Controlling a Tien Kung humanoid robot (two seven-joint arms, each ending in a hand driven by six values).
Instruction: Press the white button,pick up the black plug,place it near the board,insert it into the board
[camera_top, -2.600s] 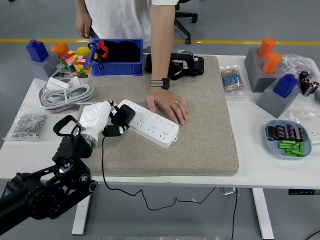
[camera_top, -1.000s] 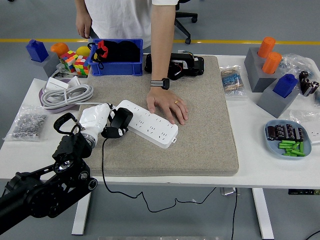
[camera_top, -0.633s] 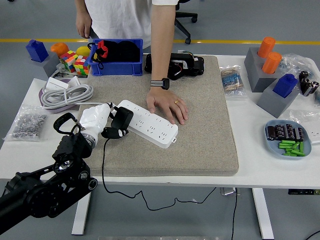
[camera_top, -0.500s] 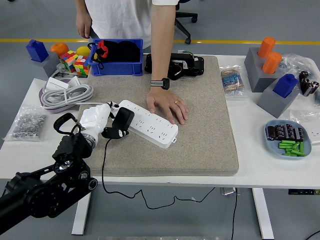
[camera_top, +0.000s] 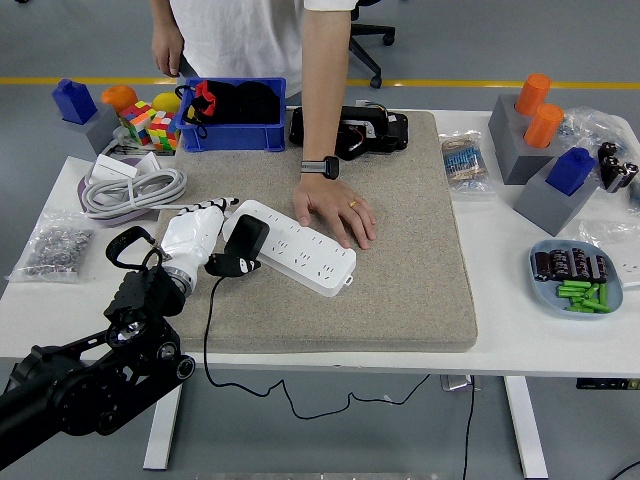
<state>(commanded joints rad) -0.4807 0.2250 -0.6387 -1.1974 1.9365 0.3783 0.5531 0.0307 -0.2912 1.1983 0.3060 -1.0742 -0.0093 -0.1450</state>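
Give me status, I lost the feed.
Left hand letting go of black plug at the white power strip's left end. Right hand out of view. Person's hand rests on strip.

One head camera sits high on the robot's side, looking forward and down over the whole table (camera_top: 500, 335) to the floor beyond.

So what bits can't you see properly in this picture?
Head view only:
- Plug prongs: the black plug body hides whether they sit in the white power strip.
- White button: too small to pick out.
- Right hand: outside the picture.
- Person's hand covers part of the strip.
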